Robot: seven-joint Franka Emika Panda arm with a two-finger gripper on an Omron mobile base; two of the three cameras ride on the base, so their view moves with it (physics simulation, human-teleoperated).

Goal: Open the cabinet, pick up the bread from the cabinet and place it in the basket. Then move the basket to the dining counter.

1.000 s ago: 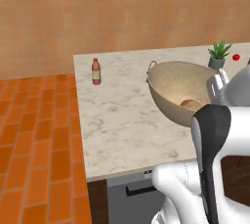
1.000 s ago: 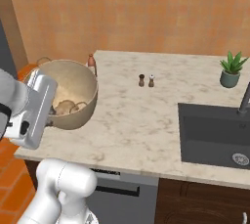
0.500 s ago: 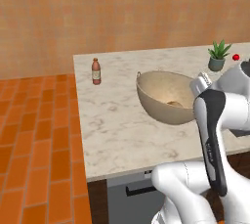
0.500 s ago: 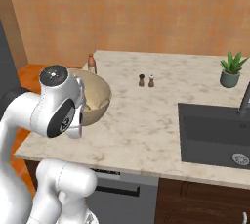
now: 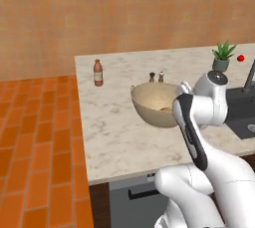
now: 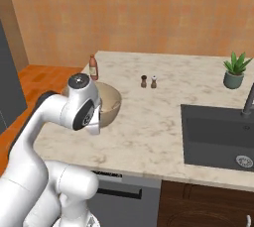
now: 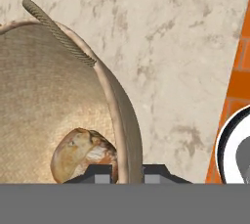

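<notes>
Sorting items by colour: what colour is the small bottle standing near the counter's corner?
The small bottle is reddish-brown with a pale label, clearest in the left base view.

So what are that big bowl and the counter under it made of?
The basket looks like woven straw or wicker: fine matte weave inside, with a twisted rope-like handle at the rim. The dining counter looks like polished marble or an imitation of it: pale beige with soft grey veining.

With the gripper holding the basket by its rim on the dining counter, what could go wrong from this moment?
1. The gripper pinches only the thin rim of the basket, one finger on each side; a hold at one edge might tip or drag the basket on release.
2. The bread lies loose inside, close to the gripped wall; a sudden tilt could roll it out.
3. The pepper shaker and salt shaker stand just behind the basket; a push forward might knock them.
</notes>
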